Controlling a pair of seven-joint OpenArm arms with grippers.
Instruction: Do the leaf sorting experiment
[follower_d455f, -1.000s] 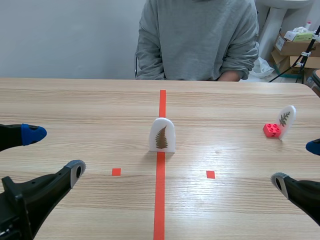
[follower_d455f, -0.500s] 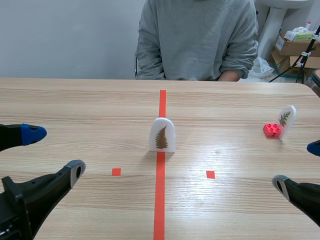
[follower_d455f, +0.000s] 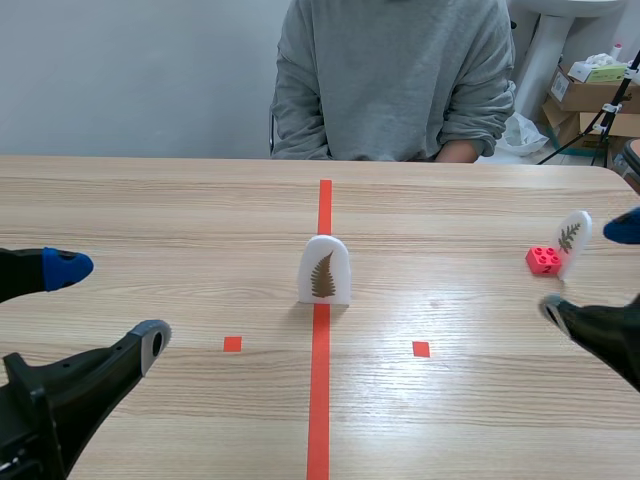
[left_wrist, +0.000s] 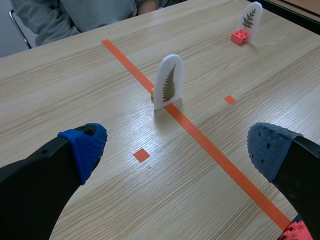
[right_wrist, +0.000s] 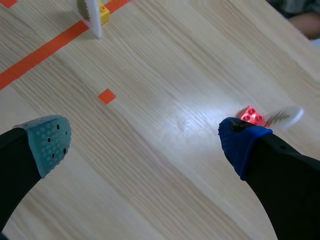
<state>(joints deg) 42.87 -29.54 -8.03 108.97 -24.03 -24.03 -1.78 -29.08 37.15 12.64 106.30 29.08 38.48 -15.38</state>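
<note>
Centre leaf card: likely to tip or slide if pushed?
Centre leaf card stands upright, thin and tall, backed by a small yellow brick, so a high push probably tips it. Looks rigid, likely light; on the smooth table it may slide if pushed low.

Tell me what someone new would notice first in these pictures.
Most striking is the white arched card with a brown fern leaf, standing upright on the orange-red tape line at the middle of the table. A second fern card stands near the right edge with a red brick at its base, close to the open right gripper. A person in a grey sweatshirt sits across.
</note>
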